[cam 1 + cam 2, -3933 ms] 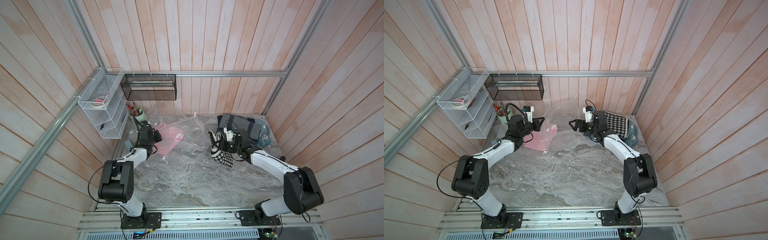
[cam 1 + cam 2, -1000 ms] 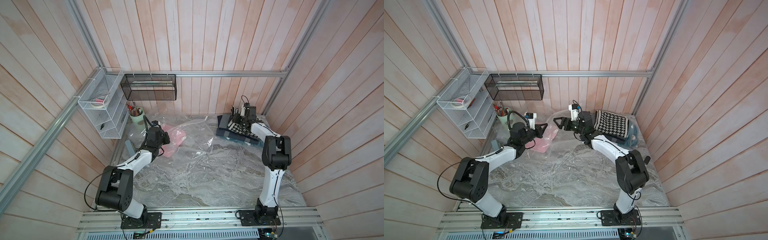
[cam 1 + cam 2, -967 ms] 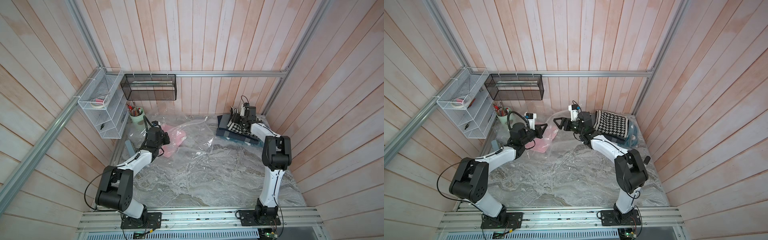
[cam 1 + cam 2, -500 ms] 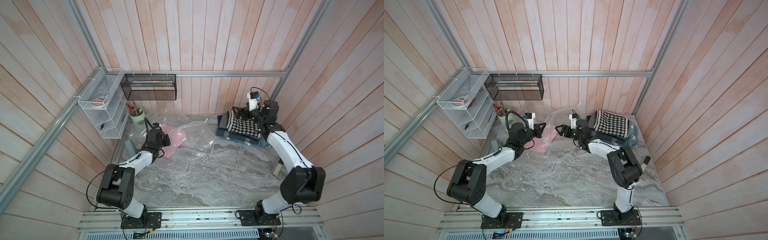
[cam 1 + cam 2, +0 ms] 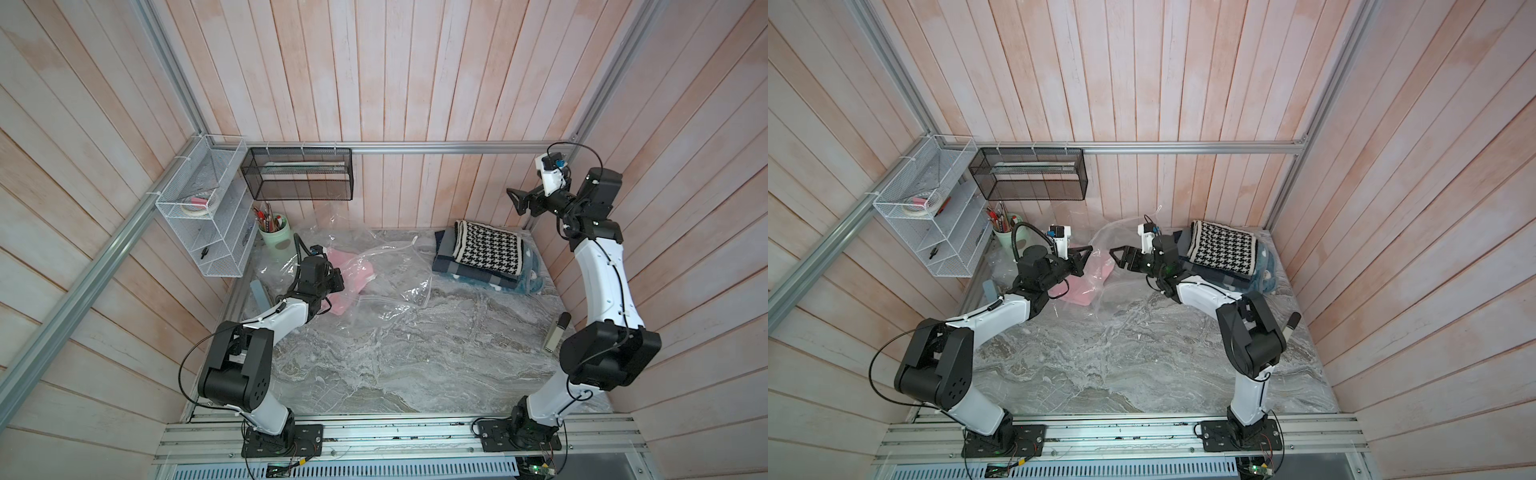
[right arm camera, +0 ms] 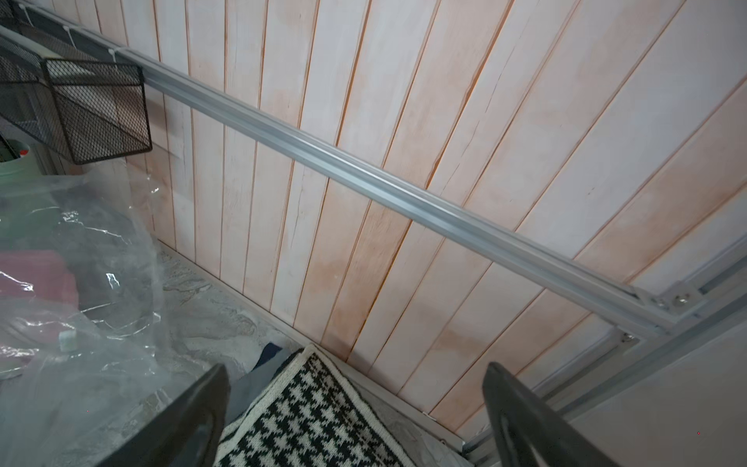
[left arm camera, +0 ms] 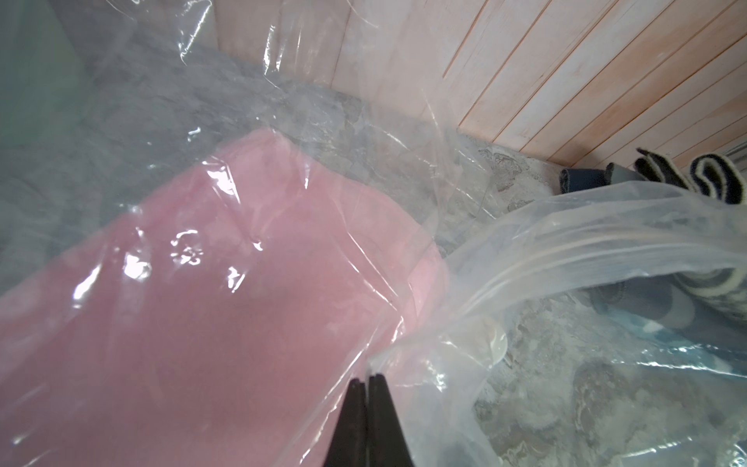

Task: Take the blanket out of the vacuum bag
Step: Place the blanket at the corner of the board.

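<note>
Blanket in houndstooth now lies on the folded pile in the far right corner of the surface, clear of the vacuum bag. Seconds ago the right gripper was carrying it; its jaws have since spread wide and hold nothing. The left gripper stays clenched on the bag's film near its opening, where a pink blanket remains inside, probably the next to pull.

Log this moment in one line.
left end effector shut on vacuum bag | right end effector open, empty | pink blanket inside bag
</note>
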You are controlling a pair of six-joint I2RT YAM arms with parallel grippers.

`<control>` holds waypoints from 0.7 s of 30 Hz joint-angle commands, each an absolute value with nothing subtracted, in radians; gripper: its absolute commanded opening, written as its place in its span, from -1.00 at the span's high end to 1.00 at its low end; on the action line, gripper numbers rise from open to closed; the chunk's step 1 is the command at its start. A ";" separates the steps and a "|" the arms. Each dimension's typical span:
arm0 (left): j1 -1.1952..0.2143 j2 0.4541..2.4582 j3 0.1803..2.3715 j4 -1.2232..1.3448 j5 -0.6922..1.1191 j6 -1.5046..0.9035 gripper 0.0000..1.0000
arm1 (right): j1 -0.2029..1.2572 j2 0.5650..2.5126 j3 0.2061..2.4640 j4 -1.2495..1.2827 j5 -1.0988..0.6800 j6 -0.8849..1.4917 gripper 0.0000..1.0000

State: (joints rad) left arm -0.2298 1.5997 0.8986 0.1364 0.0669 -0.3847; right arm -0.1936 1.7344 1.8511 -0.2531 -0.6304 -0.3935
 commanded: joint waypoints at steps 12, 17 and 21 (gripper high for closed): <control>-0.239 1.479 0.894 0.084 0.058 -0.377 1.00 | -0.143 1.902 2.139 -0.345 -0.661 -0.274 -0.97; -0.240 1.449 0.857 0.170 0.154 -0.334 1.00 | 0.060 1.839 1.911 -0.239 -0.535 -0.046 -0.96; -0.240 1.451 0.843 0.356 0.257 -0.295 1.00 | 0.177 1.803 1.701 -0.114 -0.508 0.222 -0.96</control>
State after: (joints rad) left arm -0.2367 1.4536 0.8410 0.1997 0.1604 -0.3389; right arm 0.1375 1.8446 1.7992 -0.1932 -0.5514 -0.0124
